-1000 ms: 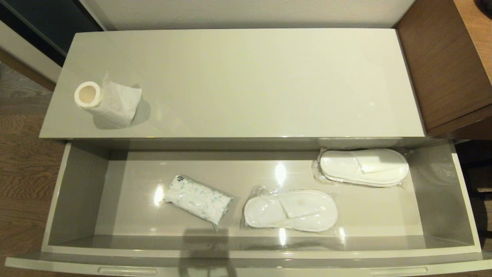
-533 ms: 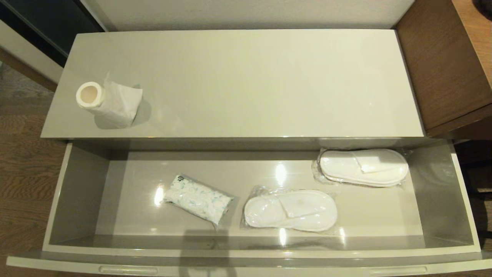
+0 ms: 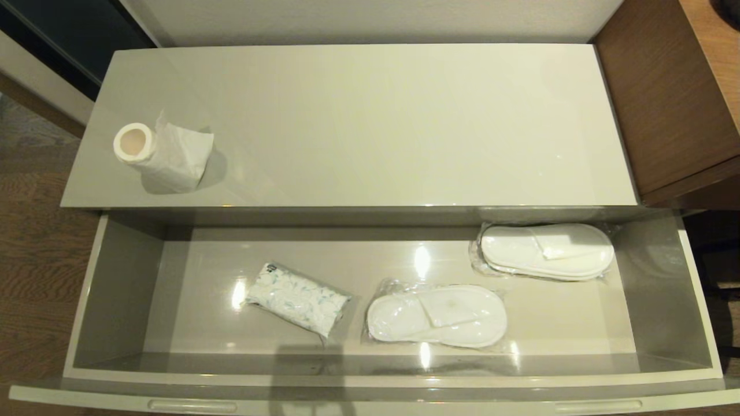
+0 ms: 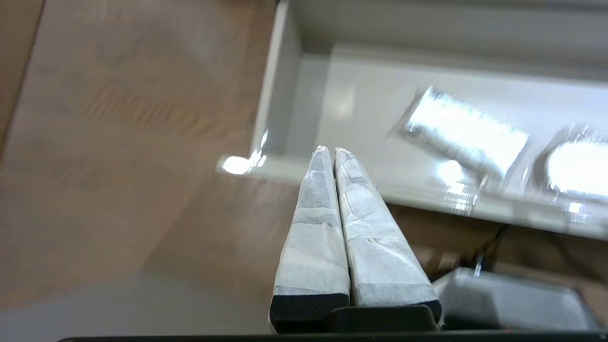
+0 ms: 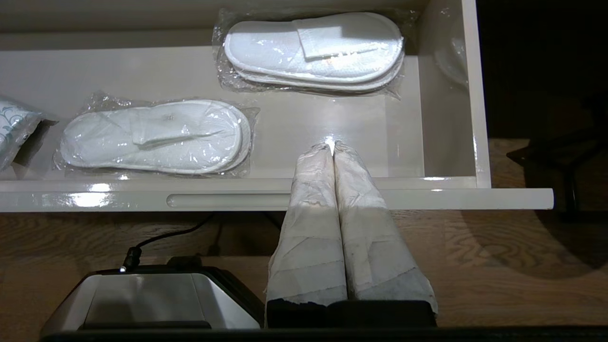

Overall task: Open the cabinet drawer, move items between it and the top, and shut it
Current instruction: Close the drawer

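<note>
We see the cabinet drawer pulled fully out across the lower half of the head frame, holding a tissue pack at centre left and two bagged slipper pairs to the right. On the top, a toilet roll sits at upper left. Our left end effector and right end effector are both pressed closed, empty, before the drawer front.

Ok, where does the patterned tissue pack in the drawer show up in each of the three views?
Head view: the tissue pack lies on the cabinet drawer floor, left of centre.
Left wrist view: the blurred bright pack, beyond the shut left gripper.
Right wrist view: only its end at the picture's edge.
Shared landmark: the wrapped slippers beside it.
</note>
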